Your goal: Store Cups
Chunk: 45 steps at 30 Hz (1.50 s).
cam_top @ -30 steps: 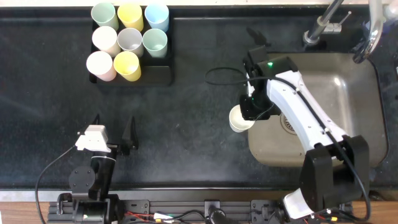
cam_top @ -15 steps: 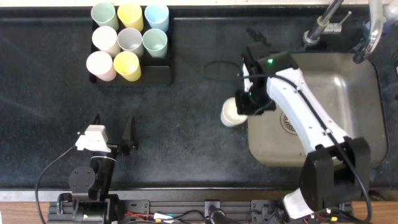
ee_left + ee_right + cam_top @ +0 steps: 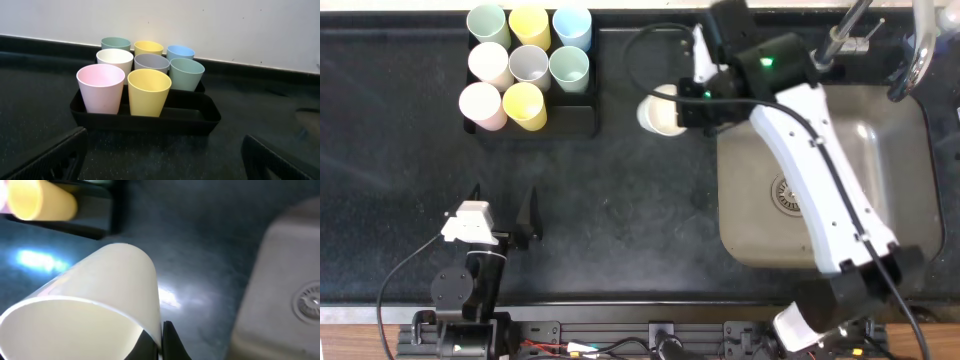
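- While the right arm holds it up, the white cup (image 3: 658, 110) hangs in the air over the worktop (image 3: 640, 230), between the sink (image 3: 880, 120) and the tray (image 3: 577, 122).
- The right end effector (image 3: 682, 104) is pinched closed on the cup's edge and has hold of nothing else.
- The left end effector (image 3: 503, 208) sits near its own base, wide open, with nothing in it.
- Eight other cups (image 3: 529, 63) stand in the tray. One corner looks free, the one closest to the held cup.
- I think this is the carrying step: the cup is picked up but not yet put away.
- Next, I think the cup needs to go over that free corner, stand up straight, come down gently without bumping the others, and be let go.
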### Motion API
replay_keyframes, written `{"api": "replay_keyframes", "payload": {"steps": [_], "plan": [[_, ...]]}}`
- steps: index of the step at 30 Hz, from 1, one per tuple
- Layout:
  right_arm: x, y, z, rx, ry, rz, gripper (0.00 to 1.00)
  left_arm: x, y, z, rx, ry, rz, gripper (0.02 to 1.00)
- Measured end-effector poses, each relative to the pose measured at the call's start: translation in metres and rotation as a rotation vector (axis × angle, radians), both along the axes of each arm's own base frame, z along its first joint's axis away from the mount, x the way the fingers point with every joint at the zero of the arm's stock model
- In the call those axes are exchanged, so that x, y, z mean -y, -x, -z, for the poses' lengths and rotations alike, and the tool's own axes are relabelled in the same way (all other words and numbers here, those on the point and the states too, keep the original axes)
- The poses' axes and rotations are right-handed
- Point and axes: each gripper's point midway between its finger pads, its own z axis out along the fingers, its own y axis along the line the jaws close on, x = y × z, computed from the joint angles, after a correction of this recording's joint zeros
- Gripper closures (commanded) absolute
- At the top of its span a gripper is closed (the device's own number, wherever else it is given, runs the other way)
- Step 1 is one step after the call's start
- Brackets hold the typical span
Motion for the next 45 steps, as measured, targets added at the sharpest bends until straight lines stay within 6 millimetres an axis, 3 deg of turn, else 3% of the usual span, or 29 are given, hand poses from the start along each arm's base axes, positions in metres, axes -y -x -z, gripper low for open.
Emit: {"api": "replay_keyframes", "payload": {"steps": [11,22,28,37,45], "plan": [[-0.08,-0.031,0.024,-0.039,-0.009,-0.101,0.958,0.0,0.0,0.0,0.0,0.0,0.0,0.018],[-0.128,-0.045,0.044,-0.034,-0.073,-0.091,0.961,0.0,0.0,0.0,0.0,0.0,0.0,0.018],[-0.143,-0.057,0.044,-0.005,-0.125,-0.041,0.961,0.0,0.0,0.0,0.0,0.0,0.0,0.02],[-0.16,-0.052,0.087,-0.106,-0.11,-0.015,0.958,0.0,0.0,0.0,0.0,0.0,0.0,0.023],[-0.161,-0.055,0.091,-0.115,-0.115,0.009,0.958,0.0,0.0,0.0,0.0,0.0,0.0,0.018]]}}
